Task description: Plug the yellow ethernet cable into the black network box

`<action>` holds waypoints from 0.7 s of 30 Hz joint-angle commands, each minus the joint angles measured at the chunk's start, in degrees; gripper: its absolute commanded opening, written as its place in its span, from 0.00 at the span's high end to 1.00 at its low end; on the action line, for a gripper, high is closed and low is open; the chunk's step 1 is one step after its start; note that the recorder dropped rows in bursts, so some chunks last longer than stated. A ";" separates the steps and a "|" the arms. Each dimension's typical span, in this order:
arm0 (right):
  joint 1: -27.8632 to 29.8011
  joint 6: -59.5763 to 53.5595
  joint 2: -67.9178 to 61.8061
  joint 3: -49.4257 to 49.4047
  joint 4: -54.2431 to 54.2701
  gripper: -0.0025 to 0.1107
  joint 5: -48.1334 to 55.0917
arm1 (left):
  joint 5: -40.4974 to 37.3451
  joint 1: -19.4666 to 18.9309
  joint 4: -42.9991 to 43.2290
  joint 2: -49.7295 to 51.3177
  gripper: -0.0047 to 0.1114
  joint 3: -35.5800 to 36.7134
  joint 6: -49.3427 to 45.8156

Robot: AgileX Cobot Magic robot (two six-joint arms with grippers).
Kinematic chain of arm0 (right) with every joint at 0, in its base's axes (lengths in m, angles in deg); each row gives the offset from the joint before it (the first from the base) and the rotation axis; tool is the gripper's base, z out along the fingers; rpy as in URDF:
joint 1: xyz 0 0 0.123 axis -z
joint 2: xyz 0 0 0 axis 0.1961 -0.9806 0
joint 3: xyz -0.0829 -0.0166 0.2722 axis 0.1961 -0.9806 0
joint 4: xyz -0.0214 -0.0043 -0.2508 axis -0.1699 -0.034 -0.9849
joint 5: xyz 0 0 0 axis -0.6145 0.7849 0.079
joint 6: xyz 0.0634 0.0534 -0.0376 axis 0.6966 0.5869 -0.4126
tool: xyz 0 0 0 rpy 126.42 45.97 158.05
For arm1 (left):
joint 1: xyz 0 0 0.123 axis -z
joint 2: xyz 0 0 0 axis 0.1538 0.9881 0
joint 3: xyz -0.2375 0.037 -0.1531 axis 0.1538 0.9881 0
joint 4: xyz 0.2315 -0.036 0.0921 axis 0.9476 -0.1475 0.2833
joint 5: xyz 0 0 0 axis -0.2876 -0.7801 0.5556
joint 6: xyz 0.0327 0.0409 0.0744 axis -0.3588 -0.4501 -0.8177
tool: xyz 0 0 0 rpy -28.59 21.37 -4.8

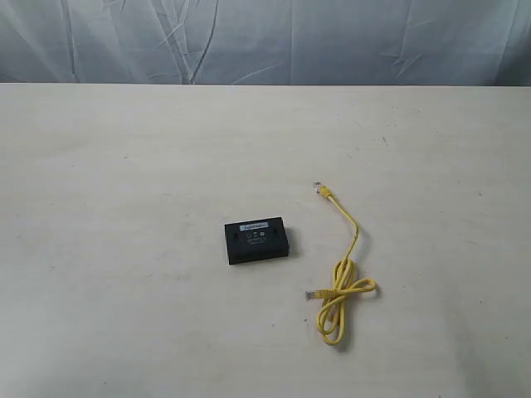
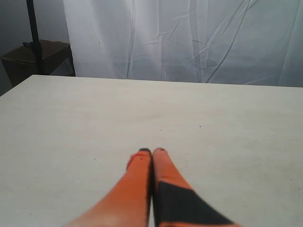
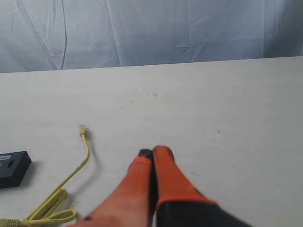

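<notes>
The black network box (image 1: 255, 240) lies flat near the table's middle, white label strip on top; the right wrist view catches its corner (image 3: 13, 168). To its right lies the yellow ethernet cable (image 1: 346, 264), looped at the near end, with one clear plug (image 1: 313, 295) by the loop and the other (image 1: 319, 188) farther back. The right wrist view also shows the cable (image 3: 71, 176). My right gripper (image 3: 152, 152) is shut and empty, off to the cable's side. My left gripper (image 2: 151, 151) is shut over bare table, holding nothing. Neither gripper shows in the exterior view.
The pale table (image 1: 124, 166) ends at a back edge before a wrinkled white curtain (image 1: 265, 41). A dark stand and brown box (image 2: 33, 56) sit beyond the table's corner in the left wrist view.
</notes>
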 commanded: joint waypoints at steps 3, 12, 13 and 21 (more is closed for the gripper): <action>0.27 0.00 0.37 -0.06 -0.02 0.98 -0.44 | 0.33 -0.08 -0.02 -0.26 0.96 0.22 0.00; 0.27 0.00 0.37 -0.06 -0.02 0.98 -0.56 | 0.33 -0.08 -0.02 -0.26 0.96 0.22 0.00; 0.27 0.00 0.37 -0.06 -0.02 0.98 -0.77 | 0.33 -0.08 -0.02 -0.26 0.96 0.22 0.00; 0.27 0.00 0.37 -0.06 -0.02 0.98 -20.52 | 0.33 -0.08 -0.02 -0.26 0.96 0.22 0.00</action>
